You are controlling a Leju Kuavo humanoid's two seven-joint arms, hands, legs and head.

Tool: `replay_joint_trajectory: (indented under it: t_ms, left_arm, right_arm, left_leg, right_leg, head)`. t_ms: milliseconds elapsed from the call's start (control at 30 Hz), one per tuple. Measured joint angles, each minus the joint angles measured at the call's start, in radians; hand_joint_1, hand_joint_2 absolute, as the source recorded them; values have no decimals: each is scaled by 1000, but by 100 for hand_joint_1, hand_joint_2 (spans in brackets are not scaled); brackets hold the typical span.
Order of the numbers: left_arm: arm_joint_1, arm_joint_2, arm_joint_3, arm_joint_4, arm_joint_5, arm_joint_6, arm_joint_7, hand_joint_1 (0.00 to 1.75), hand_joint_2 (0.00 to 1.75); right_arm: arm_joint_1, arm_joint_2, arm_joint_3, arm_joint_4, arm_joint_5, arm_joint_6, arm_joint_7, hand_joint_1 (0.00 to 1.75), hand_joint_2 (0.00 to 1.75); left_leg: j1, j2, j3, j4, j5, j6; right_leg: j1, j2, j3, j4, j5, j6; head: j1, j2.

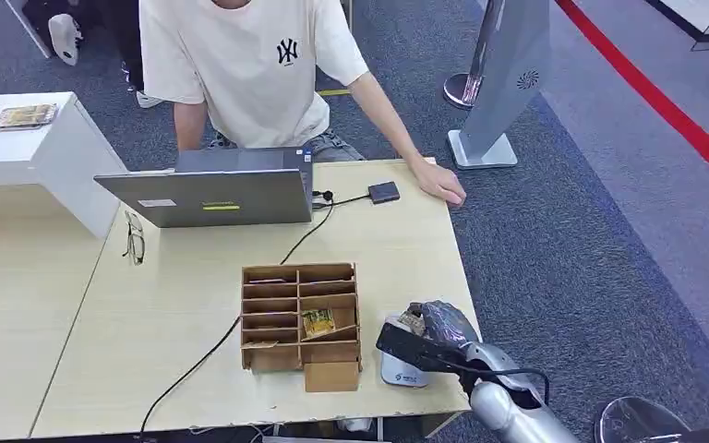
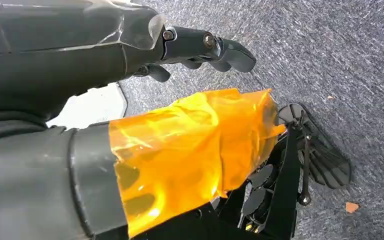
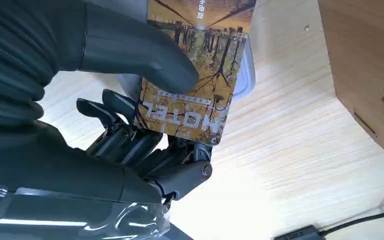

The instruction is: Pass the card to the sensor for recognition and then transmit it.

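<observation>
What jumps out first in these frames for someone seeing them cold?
The right hand at the table's near right corner, pinching a hotel card under its thumb over the white sensor. Just left of it stands a wooden slotted organizer with another card in one compartment. Across the table, a person in a white T-shirt sits behind an open laptop, one hand resting on the far right edge.

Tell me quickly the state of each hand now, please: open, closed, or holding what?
Left hand: holds nothing; fully open.
Right hand: holding the yellow-brown picture card printed "HOTEL", thumb pressed on its face.
</observation>
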State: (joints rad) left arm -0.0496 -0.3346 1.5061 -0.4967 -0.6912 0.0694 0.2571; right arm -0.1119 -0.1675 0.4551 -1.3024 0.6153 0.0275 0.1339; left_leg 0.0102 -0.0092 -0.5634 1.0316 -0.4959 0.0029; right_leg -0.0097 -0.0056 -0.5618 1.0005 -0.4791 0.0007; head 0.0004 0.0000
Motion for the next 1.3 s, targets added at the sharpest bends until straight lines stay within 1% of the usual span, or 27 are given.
replay_joint_trajectory:
  t_ms: [1300]
  left_arm:
    - [0, 0, 0, 0, -3, 0, 5, 0, 0]
  right_arm:
    - [-10, 5, 0, 23, 0, 3, 0, 175, 175]
  left_leg:
    - [0, 0, 4, 0, 0, 0]
  right_leg:
    - [0, 0, 4, 0, 0, 0]
  head:
    - [0, 0]
